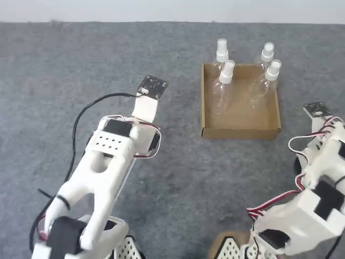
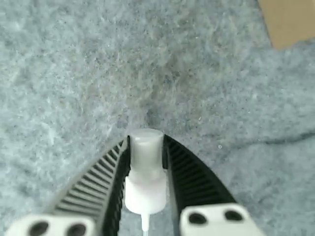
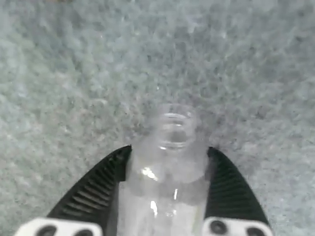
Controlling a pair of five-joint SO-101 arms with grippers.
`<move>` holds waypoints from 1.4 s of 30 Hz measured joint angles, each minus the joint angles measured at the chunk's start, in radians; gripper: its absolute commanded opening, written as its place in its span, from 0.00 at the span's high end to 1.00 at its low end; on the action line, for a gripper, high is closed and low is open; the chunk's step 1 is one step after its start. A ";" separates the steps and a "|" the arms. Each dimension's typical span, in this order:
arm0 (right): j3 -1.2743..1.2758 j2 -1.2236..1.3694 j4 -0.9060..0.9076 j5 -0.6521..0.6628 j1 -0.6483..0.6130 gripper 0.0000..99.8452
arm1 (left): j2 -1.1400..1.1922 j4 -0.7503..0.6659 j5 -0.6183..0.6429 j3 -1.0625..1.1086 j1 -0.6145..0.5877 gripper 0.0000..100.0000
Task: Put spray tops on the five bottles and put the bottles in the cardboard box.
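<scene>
Bottles (image 1: 222, 89), four with tops on, stand in the box (image 1: 241, 131). Left gripper (image 2: 146, 143), off to the box's left, clamps a spray top (image 2: 145, 173); right gripper (image 3: 169, 150) grasps an open bottle (image 3: 170, 167).

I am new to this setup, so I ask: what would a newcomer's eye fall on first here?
Four capped bottles stand clustered at the cardboard box, far across the grey table. The left tool is shut on a loose spray top, and the right tool grips an open bottle with no top.
</scene>
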 measured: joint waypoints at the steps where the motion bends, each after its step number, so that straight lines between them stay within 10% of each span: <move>1: 0.000 0.000 0.000 0.000 0.000 0.94 | -0.009 -0.005 0.000 0.008 0.000 0.95; 16: -0.107 -0.273 0.187 -0.112 -0.140 1.00 | -0.120 -0.014 0.000 0.026 0.000 0.95; 29: 0.196 -0.937 0.146 -0.480 -0.836 1.00 | -0.578 -0.012 0.000 0.008 -0.183 0.97; 42: 0.367 -0.832 -0.184 -0.629 -1.321 0.99 | -0.764 0.143 0.066 -0.416 -0.232 0.99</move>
